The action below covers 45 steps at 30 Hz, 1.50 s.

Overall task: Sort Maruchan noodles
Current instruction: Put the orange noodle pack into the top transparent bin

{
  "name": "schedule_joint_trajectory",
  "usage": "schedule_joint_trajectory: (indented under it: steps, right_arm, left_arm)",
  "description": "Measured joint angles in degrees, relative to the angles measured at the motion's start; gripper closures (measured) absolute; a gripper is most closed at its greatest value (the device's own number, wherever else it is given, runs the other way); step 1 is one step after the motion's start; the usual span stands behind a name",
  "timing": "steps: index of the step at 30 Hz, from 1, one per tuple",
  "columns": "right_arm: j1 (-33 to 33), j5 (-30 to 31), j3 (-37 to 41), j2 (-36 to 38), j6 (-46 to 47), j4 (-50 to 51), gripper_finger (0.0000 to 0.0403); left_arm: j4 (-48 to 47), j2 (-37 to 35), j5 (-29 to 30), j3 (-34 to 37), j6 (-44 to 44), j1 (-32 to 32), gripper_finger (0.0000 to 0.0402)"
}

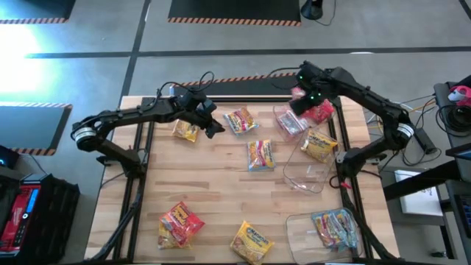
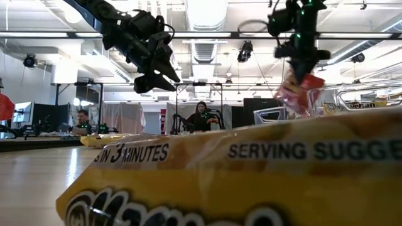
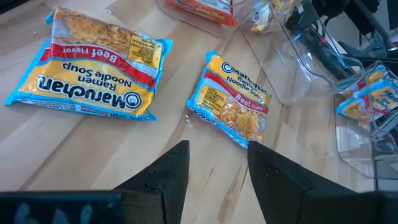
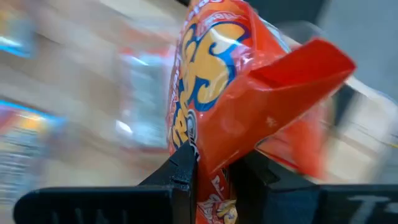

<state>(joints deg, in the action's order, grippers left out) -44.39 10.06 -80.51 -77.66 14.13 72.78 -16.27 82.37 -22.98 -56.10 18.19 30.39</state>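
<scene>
Red crinkly packet [image 1: 318,110] is hanging pinched in the right gripper's [image 1: 307,103] closed jaws – above the table's [image 1: 221,184] far right corner, over a clear tub [image 1: 288,122]. Left gripper [image 1: 214,128] is hovering part-open and empty near the far edge, with 2 blue beef packets [image 1: 241,121] [image 1: 260,155] lying just beyond it.

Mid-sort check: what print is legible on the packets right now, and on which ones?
"Maruchan Ramen Noodle Soup", "Beef Flavor": larger blue packet, left wrist view.
"Noodle Soup", "Beef": smaller blue packet.
"IN 3 MINUTES", "SERVING SUGGE...": yellow packet nearest the low camera.
Red packet in the right gripper: print unreadable.
</scene>
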Motion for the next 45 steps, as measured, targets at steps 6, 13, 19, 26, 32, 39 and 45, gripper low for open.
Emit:
schedule_joint_trajectory:
  steps: [6, 13, 19, 26, 32, 39, 45]
  right_arm:
    - [-6.08, 4.09, 0.99, -1.59, -6.82, 4.31, 0.0344]
    - [-9.28, 4.12, 1.68, -5.53, -10.18, 2.51, 0.0344]
    - [-9.28, 4.05, 1.77, -10.5, -13.53, 2.63, 0.0344]
    - [-9.28, 3.35, 1.77, -14.35, -17.29, 3.38, 0.0344]
    - [-9.28, 3.26, 1.79, -16.5, -18.11, 2.88, 0.0344]
    - [-9.28, 3.42, 1.81, -18.03, -18.22, 1.2, 0.0308]
    - [-9.25, 16.5, 1.81, -17.15, -15.37, 0.58, 0.0268]
  left_arm:
    - [0.0, 0.02, 0.18, 0.0, -1.03, 0.55, 0.0256]
    - [0.02, 0.04, 2.14, 0.0, -1.79, 1.26, 0.0256]
    - [-0.02, 0.04, 2.67, 0.0, -2.49, 1.69, 0.0256]
    - [-0.09, 0.04, 2.95, 0.0, -2.51, 2.14, 0.0256]
    - [-0.09, 0.04, 2.95, 0.0, -2.51, 2.14, 0.0256]
    - [-0.37, 0.04, 2.95, 0.0, -2.49, 2.14, 0.0256]
    - [-1.26, 0.04, 2.95, 0.0, -2.49, 2.14, 0.0256]
